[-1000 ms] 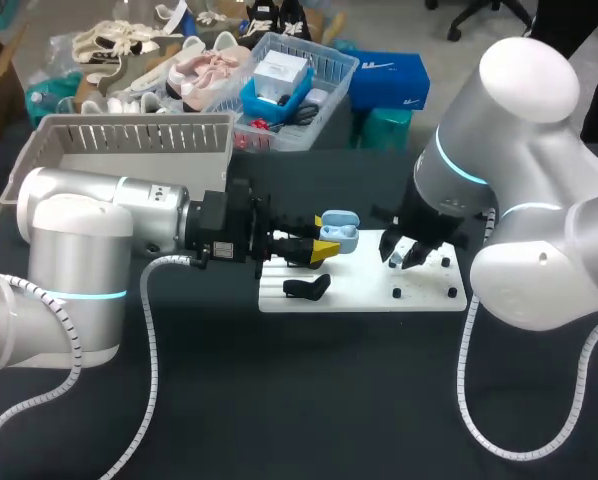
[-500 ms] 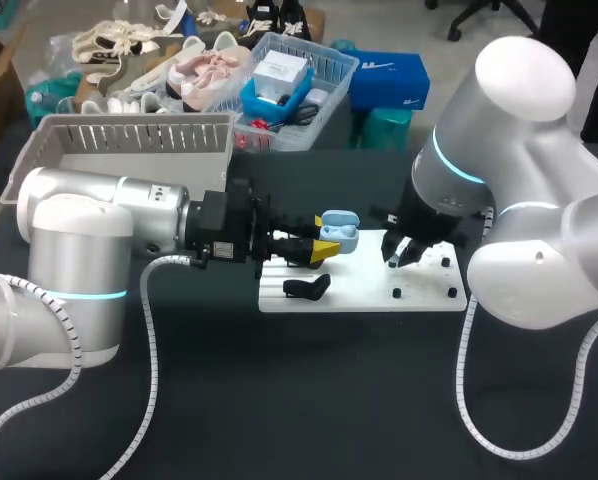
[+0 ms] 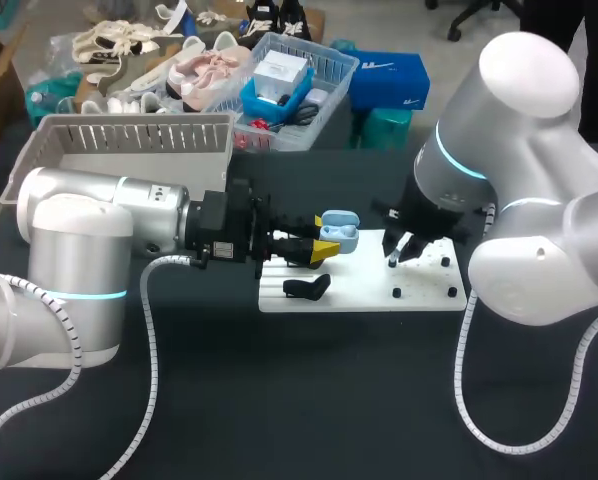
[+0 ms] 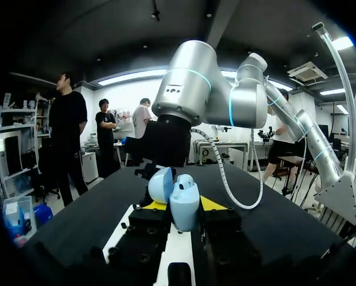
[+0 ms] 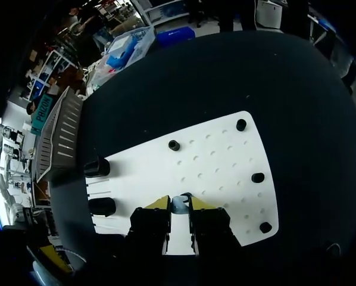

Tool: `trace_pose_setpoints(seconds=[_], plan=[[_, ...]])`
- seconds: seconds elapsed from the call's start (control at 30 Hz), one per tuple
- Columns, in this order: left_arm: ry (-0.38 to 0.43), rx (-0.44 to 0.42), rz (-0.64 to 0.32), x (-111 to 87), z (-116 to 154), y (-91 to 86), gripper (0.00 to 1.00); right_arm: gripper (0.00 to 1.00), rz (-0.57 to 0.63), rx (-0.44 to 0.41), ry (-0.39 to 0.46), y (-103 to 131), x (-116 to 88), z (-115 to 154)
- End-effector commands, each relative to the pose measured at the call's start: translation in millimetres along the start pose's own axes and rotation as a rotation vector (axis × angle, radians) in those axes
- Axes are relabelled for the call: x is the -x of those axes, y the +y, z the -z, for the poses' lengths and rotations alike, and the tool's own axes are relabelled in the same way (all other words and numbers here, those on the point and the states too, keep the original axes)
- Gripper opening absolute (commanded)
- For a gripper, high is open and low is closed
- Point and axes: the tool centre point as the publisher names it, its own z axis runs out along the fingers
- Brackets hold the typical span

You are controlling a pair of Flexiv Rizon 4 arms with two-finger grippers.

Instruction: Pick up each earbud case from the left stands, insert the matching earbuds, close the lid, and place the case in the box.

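Your left gripper [image 4: 184, 204] clamps the blue earbud case [image 4: 184, 210] from both sides: long axis level, lid [image 4: 161, 185] swung open, above the white board [image 5: 216, 167]. Your right gripper [image 5: 179, 201] pinches a pale earbud [image 5: 179, 205] over that board.

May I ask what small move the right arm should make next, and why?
Probably carry the earbud pinched in the right tool across to the case, since the left tool holds it up with its lid open.

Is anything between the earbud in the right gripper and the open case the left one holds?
Nothing visible does. Between the earbud in the right gripper and the open case in the left gripper there is only bare white board.
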Motion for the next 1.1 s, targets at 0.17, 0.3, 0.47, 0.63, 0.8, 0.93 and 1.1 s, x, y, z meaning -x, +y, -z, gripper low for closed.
trace_pose_setpoints(seconds=[0.17, 0.3, 0.47, 0.63, 0.8, 0.93, 1.1], plan=[[0.001, 0.002, 0.000, -0.2, -1, 0.1, 0.00, 0.00, -0.027, 0.026, -0.018, -2, 0, 16], [0.001, 0.002, 0.000, -0.2, -1, 0.1, 0.00, 0.00, -0.055, 0.034, -0.040, -6, 3, 25], [0.001, 0.002, 0.000, -0.2, -1, 0.1, 0.00, 0.00, -0.091, 0.044, -0.080, -13, 10, 43], [0.001, 0.002, 0.000, -0.2, -1, 0.1, 0.00, 0.00, -0.116, 0.052, -0.152, -15, 17, 76], [0.001, 0.002, 0.000, -0.2, -1, 0.1, 0.00, 0.00, -0.136, 0.080, -0.229, -13, 23, 119], [0.001, 0.002, 0.000, -0.2, -1, 0.1, 0.00, 0.00, -0.124, 0.109, -0.271, -3, 21, 153], [0.001, 0.002, 0.000, -0.2, -1, 0.1, 0.00, 0.00, -0.084, 0.148, -0.286, 16, 10, 188]])
